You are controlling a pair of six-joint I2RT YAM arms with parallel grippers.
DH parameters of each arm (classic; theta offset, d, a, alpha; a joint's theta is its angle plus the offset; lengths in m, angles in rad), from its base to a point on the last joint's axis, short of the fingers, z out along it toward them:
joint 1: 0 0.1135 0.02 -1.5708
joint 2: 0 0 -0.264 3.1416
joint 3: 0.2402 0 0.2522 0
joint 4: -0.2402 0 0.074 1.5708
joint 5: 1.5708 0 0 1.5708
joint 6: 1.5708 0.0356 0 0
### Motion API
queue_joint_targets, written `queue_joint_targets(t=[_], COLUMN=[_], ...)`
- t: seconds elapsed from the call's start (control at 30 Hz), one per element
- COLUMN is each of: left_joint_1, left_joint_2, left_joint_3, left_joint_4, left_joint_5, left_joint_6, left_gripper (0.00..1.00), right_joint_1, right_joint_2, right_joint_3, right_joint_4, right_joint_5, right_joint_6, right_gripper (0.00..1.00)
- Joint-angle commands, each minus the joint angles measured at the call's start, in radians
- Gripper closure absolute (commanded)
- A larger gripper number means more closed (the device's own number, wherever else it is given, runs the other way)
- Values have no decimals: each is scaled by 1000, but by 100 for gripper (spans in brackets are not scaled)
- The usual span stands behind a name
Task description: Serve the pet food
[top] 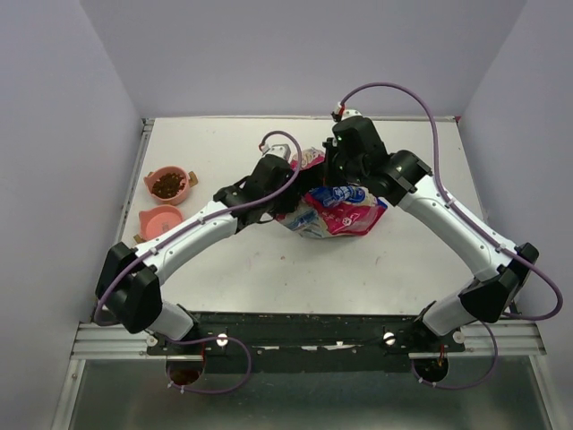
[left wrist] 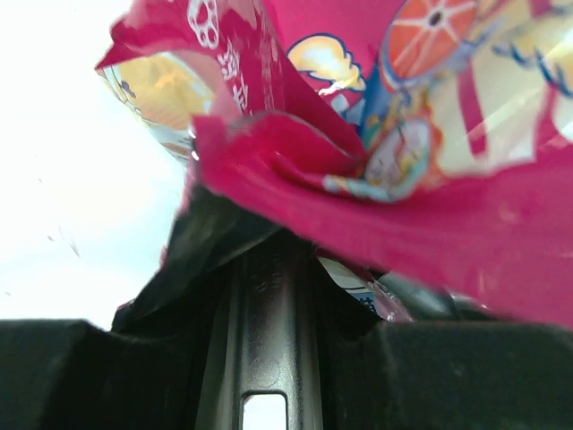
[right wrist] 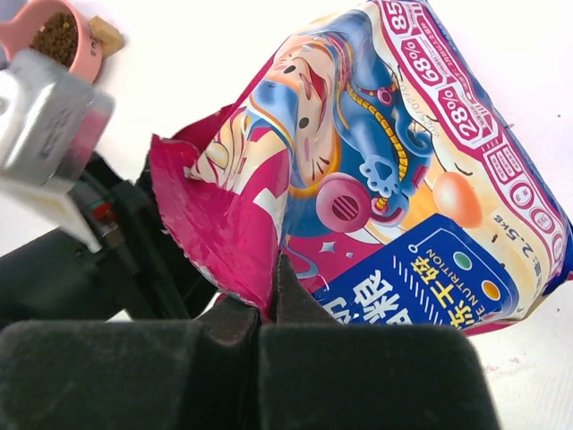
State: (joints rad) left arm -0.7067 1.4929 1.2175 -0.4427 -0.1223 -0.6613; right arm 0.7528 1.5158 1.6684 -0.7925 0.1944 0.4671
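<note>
Our right gripper (right wrist: 269,300) has its fingers pressed together on the torn pink edge of the bag (top: 336,210), while our left gripper (left wrist: 269,296) reaches under the bag's crumpled mouth from the other side, closed on a scoop's handle. Beyond our left arm, kibble (top: 166,184) fills one bowl (top: 179,172) — the bowl (top: 161,220) beside it shows none.

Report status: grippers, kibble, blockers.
Right gripper shut on bag; left gripper holds scoop's handle. Kibble fills far bowl; near bowl empty. No blockers.
</note>
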Motion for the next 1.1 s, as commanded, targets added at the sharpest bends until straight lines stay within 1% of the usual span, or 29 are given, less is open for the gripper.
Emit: queue_joint_targets(t=[0.0,0.07,0.23,0.37,0.4,0.57,0.7,0.93,1.07], left_joint_1=[39,39,39,39,36,38,38,38,38], left_joint_2=[-83,-134,-230,-302,-322,-411,-463,-537,-565], left_joint_3=[-90,-142,-213,-265,-279,-335,-352,-386,-395], left_joint_4=[304,354,406,437,467,475,457,452,444], left_joint_5=[-266,-258,-217,-139,-122,-88,-50,9,9], left_joint_6=[198,224,287,338,357,396,404,396,411], left_gripper=[100,100,100,100,100,100,100,100,100], right_joint_1=[34,34,34,36,36,33,33,33,31], right_joint_2=[-121,-115,-100,-91,-89,-94,-97,-56,-48], right_joint_3=[51,63,80,91,94,103,109,174,191], right_joint_4=[88,85,87,87,85,75,49,0,-5], right_joint_5=[0,17,33,46,50,82,123,172,192], right_joint_6=[93,107,123,127,127,117,117,70,61], right_gripper=[100,100,100,100,100,100,100,100,100])
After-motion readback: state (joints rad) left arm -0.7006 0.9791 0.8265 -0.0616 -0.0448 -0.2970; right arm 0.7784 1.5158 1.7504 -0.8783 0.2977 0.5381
